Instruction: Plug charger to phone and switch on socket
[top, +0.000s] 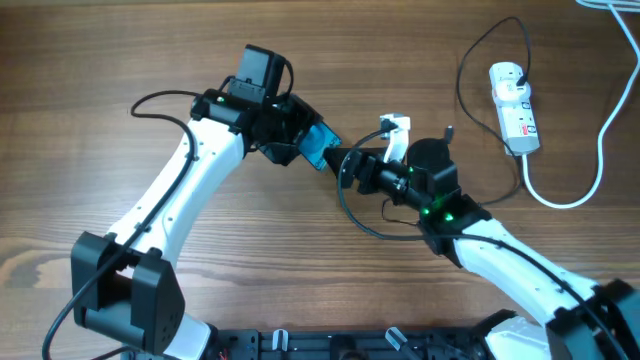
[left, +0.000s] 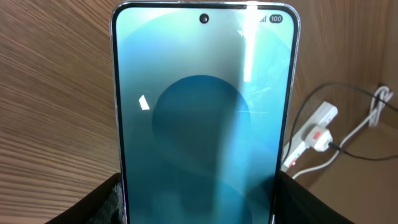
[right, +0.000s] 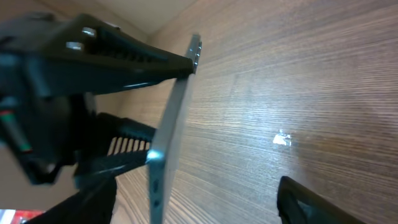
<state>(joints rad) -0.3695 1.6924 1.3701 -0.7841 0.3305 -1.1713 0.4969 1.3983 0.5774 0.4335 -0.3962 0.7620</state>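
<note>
In left gripper (top: 298, 142), flat glossy phone (left: 202, 124)

Brown wood-grain table (top: 64, 195). White socket (top: 513, 108) lies flat on it, well apart from the right gripper (top: 345, 168), behind its fingers and off to their right. White lead (top: 590, 160) curls on beyond the socket. Thin black charger cable (top: 462, 75) loops on the gripper side of it.
</note>
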